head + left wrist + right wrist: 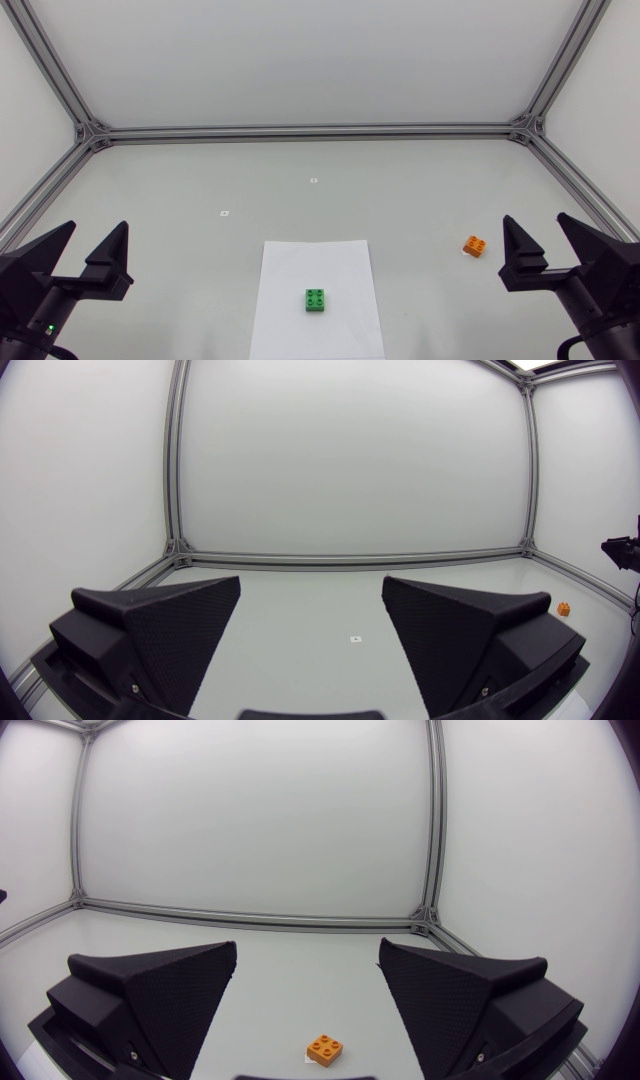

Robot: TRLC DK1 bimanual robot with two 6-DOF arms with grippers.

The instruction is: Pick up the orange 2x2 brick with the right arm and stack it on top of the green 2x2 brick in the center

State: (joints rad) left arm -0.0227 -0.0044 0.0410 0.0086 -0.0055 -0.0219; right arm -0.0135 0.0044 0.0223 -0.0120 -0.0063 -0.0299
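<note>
Orange brick (476,245) sits on the desk (200,180) near the right tool (534,222), which is spread apart. Green brick (317,300) sits on white paper (300,262). Left tool (97,226) is spread apart too.

Pale grey bench (420,190). Directly on it: white sheet (345,265) at centre front; orange brick (476,245) well right of the sheet; two small white marks (313,181) behind.

Orange brick (328,1049), green brick (316,300) — smooth plastic (studded tops); paper sheet (316,265) matt; fingers (170,990) — rough-textured black.
</note>
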